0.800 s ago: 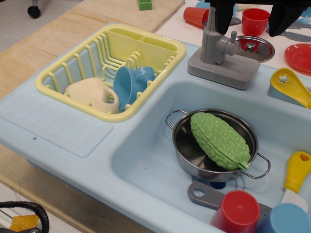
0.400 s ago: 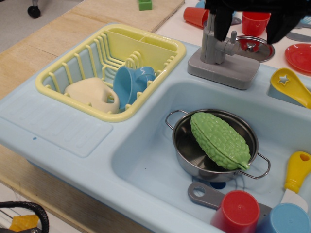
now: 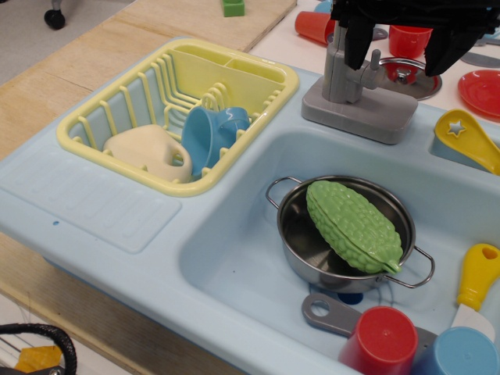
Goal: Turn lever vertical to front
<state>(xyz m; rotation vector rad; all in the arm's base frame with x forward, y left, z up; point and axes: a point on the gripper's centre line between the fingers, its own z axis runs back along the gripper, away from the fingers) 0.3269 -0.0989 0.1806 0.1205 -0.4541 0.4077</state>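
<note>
The lever is a gray toy tap with an upright post, standing on a gray rectangular base at the back rim of the sink. Its short side arm points right and carries a small upright peg. My black gripper hangs over it from the top edge, open. The left finger is against the top of the post. The right finger is well to the right of the peg. The arm and peg lie between the fingers. The post's top is hidden.
A light-blue sink holds a steel pot with a green gourd. There is also a gray utensil handle, a red cup, a blue cup and a yellow rack. Red cups and plates stand behind the tap.
My gripper has come down a little over the tap and its right finger has shifted slightly. The lever's arm has not turned.
</note>
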